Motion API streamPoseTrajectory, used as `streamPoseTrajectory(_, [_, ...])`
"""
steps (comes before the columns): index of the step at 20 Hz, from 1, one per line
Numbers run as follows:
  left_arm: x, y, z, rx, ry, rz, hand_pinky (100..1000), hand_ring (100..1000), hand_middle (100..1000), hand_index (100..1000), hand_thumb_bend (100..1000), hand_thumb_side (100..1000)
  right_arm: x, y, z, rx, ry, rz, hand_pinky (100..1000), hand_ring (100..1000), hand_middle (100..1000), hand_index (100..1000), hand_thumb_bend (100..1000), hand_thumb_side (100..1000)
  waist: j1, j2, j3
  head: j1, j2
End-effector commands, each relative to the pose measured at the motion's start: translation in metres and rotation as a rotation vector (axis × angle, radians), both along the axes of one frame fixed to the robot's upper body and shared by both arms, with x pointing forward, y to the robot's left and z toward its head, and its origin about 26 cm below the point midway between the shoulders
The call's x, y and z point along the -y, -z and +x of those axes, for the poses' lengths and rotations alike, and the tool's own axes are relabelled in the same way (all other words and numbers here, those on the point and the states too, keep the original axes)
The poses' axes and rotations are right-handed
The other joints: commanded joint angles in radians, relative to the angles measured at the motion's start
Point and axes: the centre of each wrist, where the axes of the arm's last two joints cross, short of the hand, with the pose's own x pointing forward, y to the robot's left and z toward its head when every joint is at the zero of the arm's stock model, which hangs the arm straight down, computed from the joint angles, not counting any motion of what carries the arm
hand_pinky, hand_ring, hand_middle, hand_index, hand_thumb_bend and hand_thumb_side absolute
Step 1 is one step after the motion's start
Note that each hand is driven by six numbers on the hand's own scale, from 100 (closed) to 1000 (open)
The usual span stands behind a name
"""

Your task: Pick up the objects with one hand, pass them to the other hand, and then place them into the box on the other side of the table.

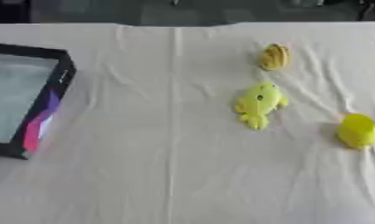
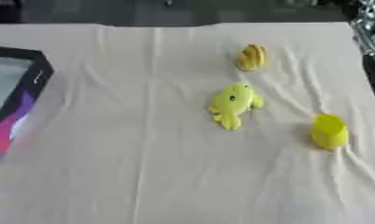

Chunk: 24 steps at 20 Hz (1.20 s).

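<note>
Three yellow objects are lying apart on the surface (image 1: 144, 175): ridged piece (image 1: 274, 57) far, toy (image 1: 259, 104) middle, cup (image 1: 357, 130) right; one box (image 1: 51, 100) is sitting left. Hand states: cannot tell.

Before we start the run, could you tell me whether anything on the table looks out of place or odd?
Nothing stands out. The yellow toy animal, the yellow cup and the yellow ridged object lie apart on the wrinkled cloth; the box sits at the left edge.
</note>
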Motion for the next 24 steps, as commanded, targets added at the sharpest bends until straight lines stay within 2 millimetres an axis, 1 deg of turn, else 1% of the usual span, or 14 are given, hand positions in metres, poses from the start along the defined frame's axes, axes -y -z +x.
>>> streamPoseTrajectory(1, [-0.012, -0.017, -0.005, 0.027, -0.03, 0.038, 864, 782, 791, 869, 823, 563, 0.007, -0.026, -0.01, 0.034, -0.024, -0.106, 887, 860, 873, 933, 295, 618, -0.003, -0.046, -0.002, 0.0, 0.006])
streamPoseTrajectory(3, [-0.012, -0.017, -0.006, 0.025, -0.032, 0.04, 864, 782, 790, 869, 814, 566, 0.007, -0.029, -0.013, 0.022, -0.051, -0.146, 889, 865, 876, 933, 298, 620, -0.004, -0.046, -0.002, 0.004, 0.006])
streamPoseTrajectory(7, [-0.013, -0.017, -0.007, 0.023, -0.038, 0.044, 864, 782, 787, 855, 815, 566, 0.008, -0.033, -0.017, -0.002, -0.079, -0.224, 904, 908, 880, 936, 308, 598, -0.006, -0.047, 0.0, 0.009, 0.006])
streamPoseTrajectory(8, [-0.014, -0.017, -0.007, 0.022, -0.039, 0.045, 863, 782, 785, 850, 815, 566, 0.009, -0.033, -0.018, -0.007, -0.085, -0.238, 906, 911, 880, 936, 301, 584, -0.006, -0.047, 0.0, 0.008, 0.006])
streamPoseTrajectory(13, [-0.015, -0.017, -0.008, 0.02, -0.041, 0.049, 863, 782, 785, 850, 815, 566, 0.013, -0.034, -0.018, -0.025, -0.109, -0.269, 906, 911, 880, 936, 301, 584, -0.007, -0.046, -0.001, 0.007, 0.006])
streamPoseTrajectory(14, [-0.015, -0.017, -0.008, 0.019, -0.041, 0.05, 878, 781, 780, 842, 818, 567, 0.013, -0.035, -0.018, -0.025, -0.11, -0.273, 915, 883, 837, 919, 272, 524, -0.008, -0.045, 0.001, 0.006, 0.006])
streamPoseTrajectory(17, [-0.014, -0.019, -0.008, 0.018, -0.042, 0.067, 883, 790, 795, 838, 815, 567, 0.008, -0.04, -0.027, -0.022, -0.16, -0.393, 912, 880, 845, 904, 321, 501, -0.012, -0.035, 0.014, -0.012, 0.006])
streamPoseTrajectory(18, [-0.014, -0.02, -0.008, 0.019, -0.047, 0.069, 884, 790, 794, 836, 816, 565, 0.003, -0.041, -0.029, -0.021, -0.192, -0.442, 915, 885, 851, 899, 342, 466, -0.012, -0.033, 0.016, -0.017, 0.006])
streamPoseTrajectory(19, [-0.015, -0.02, -0.008, 0.019, -0.052, 0.07, 884, 790, 794, 836, 816, 565, -0.004, -0.04, -0.032, -0.02, -0.23, -0.492, 915, 885, 851, 899, 342, 466, -0.012, -0.032, 0.017, -0.02, 0.006])
streamPoseTrajectory(20, [-0.015, -0.019, -0.008, 0.017, -0.054, 0.07, 886, 789, 789, 835, 817, 566, -0.012, -0.04, -0.035, -0.019, -0.27, -0.543, 921, 895, 856, 896, 379, 398, -0.012, -0.03, 0.018, -0.023, 0.006])
streamPoseTrajectory(21, [-0.015, -0.019, -0.008, 0.014, -0.053, 0.071, 886, 788, 787, 834, 818, 566, -0.02, -0.039, -0.037, -0.018, -0.31, -0.593, 924, 899, 857, 896, 398, 357, -0.012, -0.029, 0.018, -0.025, 0.006])
streamPoseTrajectory(22, [-0.014, -0.018, -0.008, 0.012, -0.052, 0.072, 885, 788, 786, 834, 818, 567, -0.027, -0.036, -0.04, -0.02, -0.348, -0.642, 926, 900, 855, 906, 418, 283, -0.011, -0.028, 0.018, -0.025, 0.006])
streamPoseTrajectory(23, [-0.014, -0.018, -0.008, 0.01, -0.049, 0.074, 886, 788, 786, 834, 818, 566, -0.034, -0.034, -0.043, -0.022, -0.385, -0.688, 928, 903, 855, 917, 439, 229, -0.011, -0.028, 0.019, -0.025, 0.006])
streamPoseTrajectory(24, [-0.014, -0.018, -0.009, 0.008, -0.048, 0.076, 886, 788, 786, 834, 818, 567, -0.042, -0.031, -0.046, -0.023, -0.425, -0.734, 928, 904, 856, 918, 446, 229, -0.011, -0.028, 0.018, -0.024, 0.006])
